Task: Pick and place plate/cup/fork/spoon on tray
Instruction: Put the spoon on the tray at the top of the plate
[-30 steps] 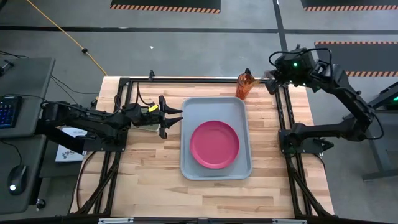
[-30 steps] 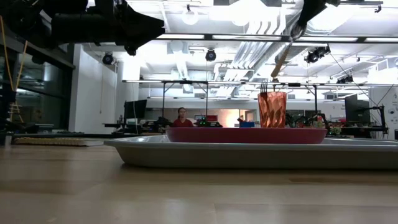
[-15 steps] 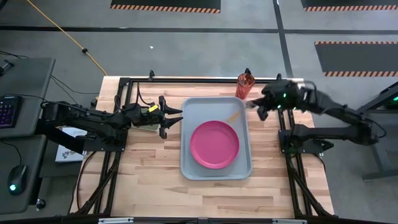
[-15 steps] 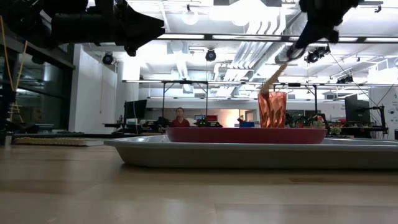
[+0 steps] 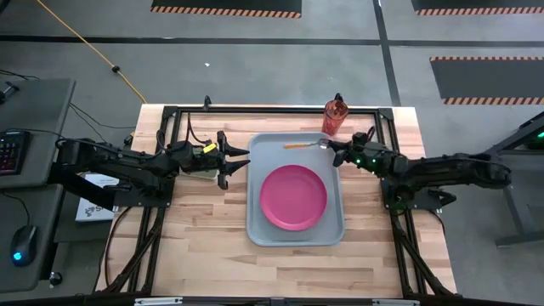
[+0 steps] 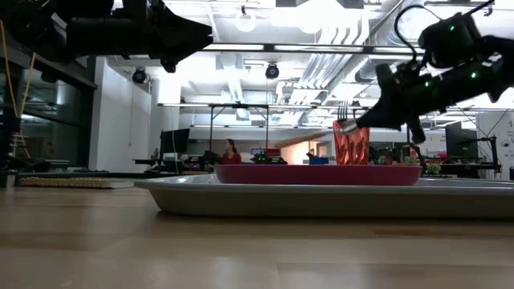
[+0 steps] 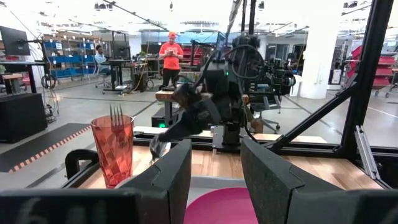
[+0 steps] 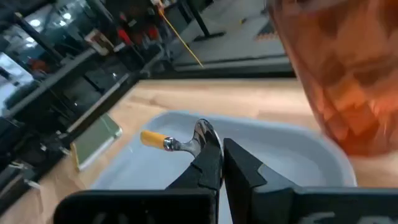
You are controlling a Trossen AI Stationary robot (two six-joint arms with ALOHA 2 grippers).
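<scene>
The grey-blue tray (image 5: 263, 223) lies mid-table with the pink plate (image 5: 293, 197) flat in it. The red ribbed cup (image 5: 335, 117) stands on the table by the tray's far right corner, with a fork standing in it, tines up (image 6: 344, 112). My right gripper (image 5: 333, 150) is over the tray's far right part, shut on a spoon (image 5: 304, 145) with an orange handle. My left gripper (image 5: 243, 161) hangs open and empty at the tray's left rim. My right gripper pinches the spoon's metal bowl end (image 8: 203, 135) between its two fingertips. The fingers reach in about level from the table's right. The orange handle (image 8: 153, 139) sticks out past them toward the table's left. The spoon is nearly level over the tray's far part.
A dark frame (image 5: 170, 115) runs around the work area. A keyboard and a mouse (image 5: 24, 241) lie on a side desk to the left. Bare tray floor lies along the far rim (image 5: 280, 153) and near rim. People stand in the room behind.
My right gripper has carried the spoon from high beside the cup at the far right corner down and toward the near left, over the tray's far part. The spoon has turned from hanging steeply, handle down, to nearly level with the handle pointing left.
</scene>
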